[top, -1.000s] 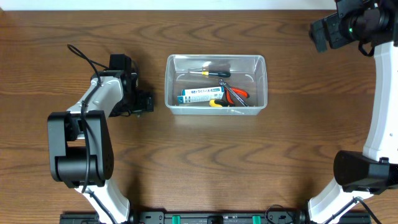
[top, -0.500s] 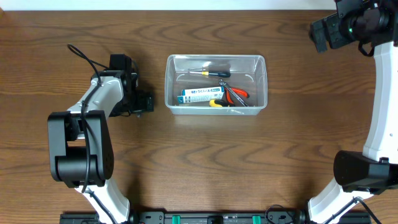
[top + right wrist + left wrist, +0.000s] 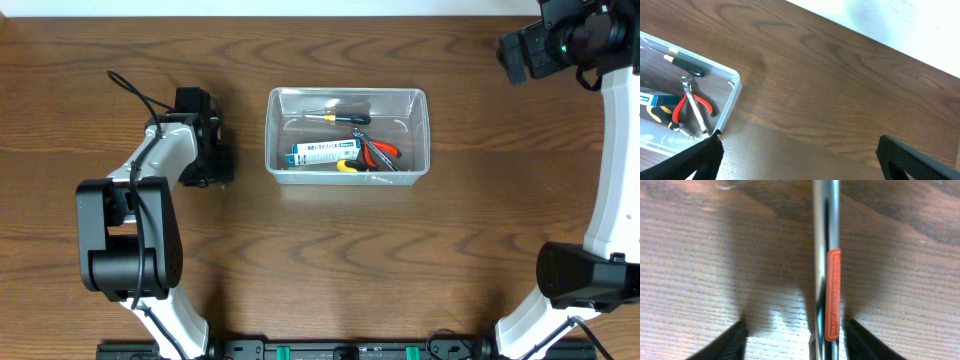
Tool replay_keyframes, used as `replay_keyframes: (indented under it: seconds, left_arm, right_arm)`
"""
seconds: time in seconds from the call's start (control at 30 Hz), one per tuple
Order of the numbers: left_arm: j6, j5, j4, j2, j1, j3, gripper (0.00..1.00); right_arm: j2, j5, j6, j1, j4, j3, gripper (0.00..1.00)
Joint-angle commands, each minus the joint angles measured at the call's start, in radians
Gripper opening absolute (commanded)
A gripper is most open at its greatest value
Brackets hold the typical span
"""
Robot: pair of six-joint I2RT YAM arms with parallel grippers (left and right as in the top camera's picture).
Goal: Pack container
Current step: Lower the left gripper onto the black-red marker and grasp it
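Observation:
The container [image 3: 272, 140] is a clear plastic tub at the table's middle, also seen in the right wrist view [image 3: 735, 80]. Inside it lie red-handled pliers [image 3: 380, 150], a blue-and-white box [image 3: 318, 153] and a black-handled screwdriver [image 3: 345, 117]. Left of the tub, my left gripper [image 3: 218, 165] points down at the table. In its wrist view a chrome tool shaft [image 3: 822, 240] with an orange label runs between the fingertips of my left gripper [image 3: 797, 342]. The right finger is close beside the shaft, and a clear gap remains on the left. My right gripper [image 3: 805, 165] hovers open and empty at the far right [image 3: 515, 52].
A black cable [image 3: 130, 90] loops off the left arm toward the table's back left. Bare brown wood surrounds the tub on all sides. A white wall edge [image 3: 900, 30] borders the table at the back.
The left gripper's jaws have drawn in from wide open around the chrome shaft. Neither arm has otherwise shifted, and the tub's contents are unchanged.

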Motion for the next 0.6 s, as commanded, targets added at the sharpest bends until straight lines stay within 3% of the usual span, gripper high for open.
replay_keyframes:
  seconds: [0.0, 0.03, 0.23, 0.57]
  left_arm:
    - [-0.002, 0.031, -0.005, 0.044, 0.002, -0.01, 0.35]
    - [-0.002, 0.031, -0.005, 0.044, 0.002, -0.01, 0.29]
    - [-0.002, 0.031, -0.005, 0.044, 0.002, -0.01, 0.14]
    - [-0.002, 0.031, -0.005, 0.044, 0.002, -0.01, 0.06]
  right_arm:
    - [0.004, -0.007, 0.011, -0.003, 0.002, -0.002, 0.99]
    - [0.004, -0.007, 0.011, -0.003, 0.002, -0.002, 0.99]
    - [0.004, -0.008, 0.011, -0.003, 0.003, -0.002, 0.99]
    - [0.004, -0.007, 0.011, -0.003, 0.003, -0.002, 0.99]
